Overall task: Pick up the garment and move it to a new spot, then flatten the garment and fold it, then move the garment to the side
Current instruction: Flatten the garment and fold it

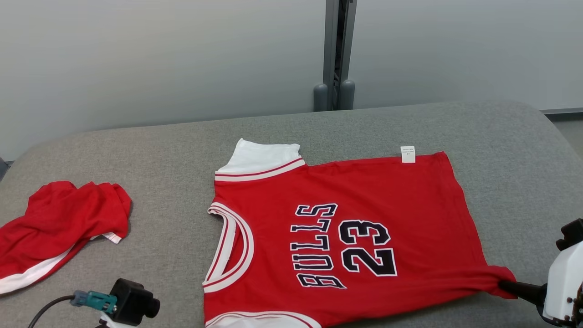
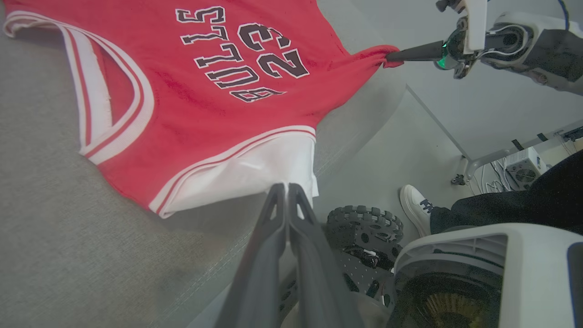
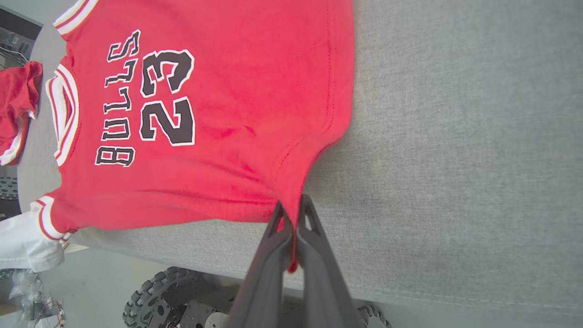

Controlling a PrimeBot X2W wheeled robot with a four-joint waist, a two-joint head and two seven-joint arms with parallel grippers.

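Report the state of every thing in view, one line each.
jersey, spread face up on the table, unfolded.
right gripper, shut on the jersey's hem corner.
left gripper, shut, tips at the jersey's white sleeve; hold unclear.
second red garment, crumpled, apart from the jersey.

**Head camera:** mounted high, facing forward and down across the grey surface (image 1: pixel 410 127) toward the wall (image 1: pixel 159 59) at 12 o'clock. Range is moderate. The whole garment (image 1: pixel 364 191) fits mid-frame, with the right hand (image 1: pixel 504 286) at 4 o'clock.

**Left wrist camera:** sighted along the left hand (image 2: pixel 288 186), set low and close at the surface's near edge. The garment spans 10 to 12 o'clock and a wheel (image 2: pixel 364 223) lies at 5 o'clock.

**Right wrist camera:** sighted down along the right hand, very close to the cloth. Bare surface lies at 3 o'clock.

**Shared coverage:** all three views include the garment's lettering (image 1: pixel 341 246). Head and left wrist views both include the right hand. Head and right wrist views both include a second red cloth (image 1: pixel 59 223).
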